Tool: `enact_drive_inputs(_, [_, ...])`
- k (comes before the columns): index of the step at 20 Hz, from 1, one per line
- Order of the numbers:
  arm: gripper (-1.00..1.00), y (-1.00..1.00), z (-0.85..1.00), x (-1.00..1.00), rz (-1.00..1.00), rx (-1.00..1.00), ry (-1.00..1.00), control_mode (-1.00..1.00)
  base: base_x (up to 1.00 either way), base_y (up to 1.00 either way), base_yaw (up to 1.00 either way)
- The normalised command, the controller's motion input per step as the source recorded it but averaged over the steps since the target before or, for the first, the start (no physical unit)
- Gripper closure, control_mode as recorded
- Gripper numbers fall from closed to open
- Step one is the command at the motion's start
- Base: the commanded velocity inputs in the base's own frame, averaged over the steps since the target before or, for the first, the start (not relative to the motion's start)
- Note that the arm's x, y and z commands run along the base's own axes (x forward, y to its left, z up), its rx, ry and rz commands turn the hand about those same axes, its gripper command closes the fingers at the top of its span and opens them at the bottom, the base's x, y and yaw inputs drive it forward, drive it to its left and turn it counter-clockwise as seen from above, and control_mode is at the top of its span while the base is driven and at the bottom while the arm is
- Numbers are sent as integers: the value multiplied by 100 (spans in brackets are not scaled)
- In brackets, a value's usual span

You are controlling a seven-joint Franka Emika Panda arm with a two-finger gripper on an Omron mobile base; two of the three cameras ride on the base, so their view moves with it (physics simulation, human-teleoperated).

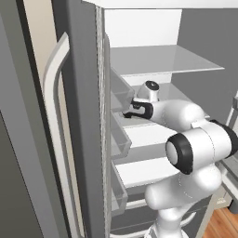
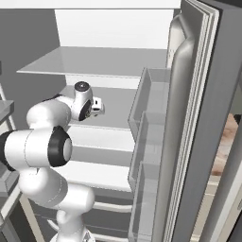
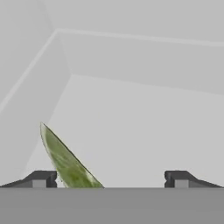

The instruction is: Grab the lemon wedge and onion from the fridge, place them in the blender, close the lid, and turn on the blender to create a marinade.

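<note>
The fridge [image 1: 79, 93] stands open, white inside with clear shelves [image 2: 94, 59]. My arm reaches in over a middle shelf. In the hand view my gripper [image 3: 109, 179] is open, its fingertips [image 3: 41, 178] wide apart and low over the white shelf floor. The lemon wedge [image 3: 65, 162], a thin yellow-green sliver, lies between them, close to the left fingertip. I cannot tell whether it touches that finger. From the base views the hand [image 1: 139, 108] [image 2: 96, 107] sits near the door side of the shelf. The onion, the blender and the lid are out of view.
The fridge door carries clear bins [image 1: 120, 139] [image 2: 149, 137] right beside my hand. Its long curved handle [image 1: 52, 121] is at the left. A back corner of the fridge wall [image 3: 57, 30] lies ahead. Wooden floor [image 1: 223, 225] shows at the lower right.
</note>
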Motion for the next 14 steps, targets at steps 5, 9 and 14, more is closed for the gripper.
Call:
enact_drive_inputs(5, [100,0,-69,-61,0,0,0,-100,0,0,0])
enact_drive_inputs(9, [100,0,-53,-25,0,0,0,-100,0,0,0])
enact_drive_inputs(14, [100,0,-11,-1,0,0,-8,-100,0,0,0])
